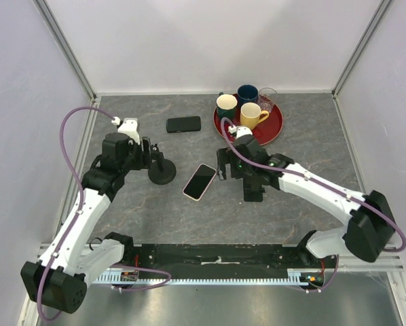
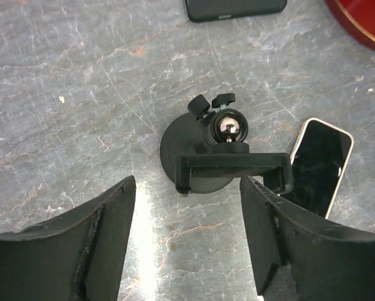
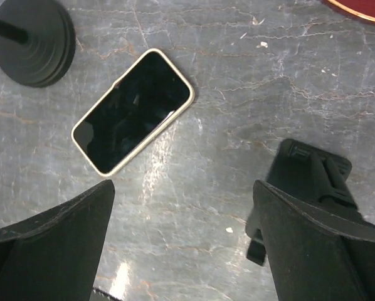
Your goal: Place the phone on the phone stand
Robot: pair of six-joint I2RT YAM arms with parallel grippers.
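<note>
Beyond open right jaws, phone (image 3: 132,111) lying flat, left jaws open before phone stand (image 2: 228,160)

Phone (image 1: 199,181): slim handset in a pale cream case, dark screen facing up, lying flat and diagonal on the tabletop (image 1: 189,224), just right of the stand.
Phone stand (image 1: 161,170): black, round stepped base, short post, ball joint, horizontal clamp cradle; upright, cradle unoccupied.
</note>
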